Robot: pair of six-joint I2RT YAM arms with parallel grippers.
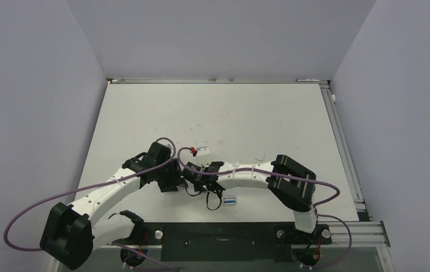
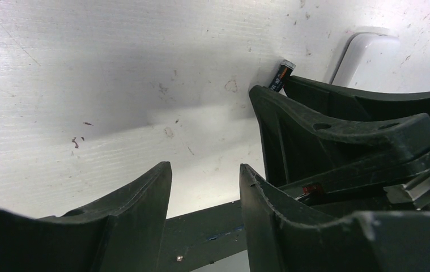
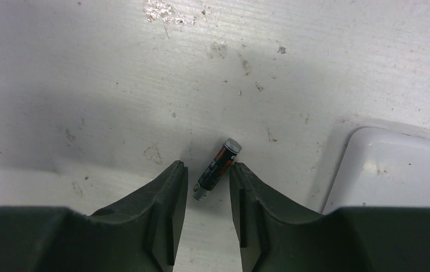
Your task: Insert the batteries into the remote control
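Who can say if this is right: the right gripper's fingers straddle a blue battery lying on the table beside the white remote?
Wrong colour. In the right wrist view the battery between the fingers of the right gripper is dark, not blue.

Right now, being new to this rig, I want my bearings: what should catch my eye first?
A dark battery lies slanted on the table between the right gripper's open fingertips, not yet clamped. A white rounded casing sits beside it, and the left gripper hangs open and empty alongside.
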